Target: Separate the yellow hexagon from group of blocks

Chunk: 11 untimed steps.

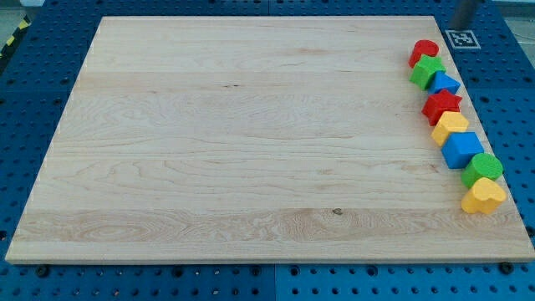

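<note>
Several blocks stand in a line down the right edge of the wooden board point(251, 142). From the view's top they are a red cylinder point(424, 50), a green block point(427, 71), a blue triangle point(446, 84), a red star point(440, 105), the yellow hexagon point(450, 126), a blue cube point(461, 150), a green cylinder point(482, 168) and a yellow heart point(483, 196). The yellow hexagon touches the red star above it and the blue cube below it. My tip point(458, 25) is at the view's top right, off the board, above and right of the red cylinder.
A black and white marker tag point(461, 38) lies just beyond the board's top right corner. Blue perforated table point(25, 100) surrounds the board on all sides. The blocks sit close to the board's right edge.
</note>
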### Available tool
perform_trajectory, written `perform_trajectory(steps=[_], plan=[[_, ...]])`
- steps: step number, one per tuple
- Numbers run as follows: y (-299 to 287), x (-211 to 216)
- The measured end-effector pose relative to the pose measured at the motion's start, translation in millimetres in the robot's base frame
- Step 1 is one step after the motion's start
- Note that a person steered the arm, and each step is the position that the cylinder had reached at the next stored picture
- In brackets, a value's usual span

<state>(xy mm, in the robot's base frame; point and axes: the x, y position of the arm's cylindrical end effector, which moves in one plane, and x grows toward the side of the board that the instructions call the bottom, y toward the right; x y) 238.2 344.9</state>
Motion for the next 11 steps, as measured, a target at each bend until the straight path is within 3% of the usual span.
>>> perform_trajectory(steps=[1,3,4,5,8,9,11], plan=[[0.5,10.2],[-0.8,172.2],[0.0,196.3],[-0.1,257.5],[-0.4,237.6],[-23.2,222.6],[-127.4,221.7]])
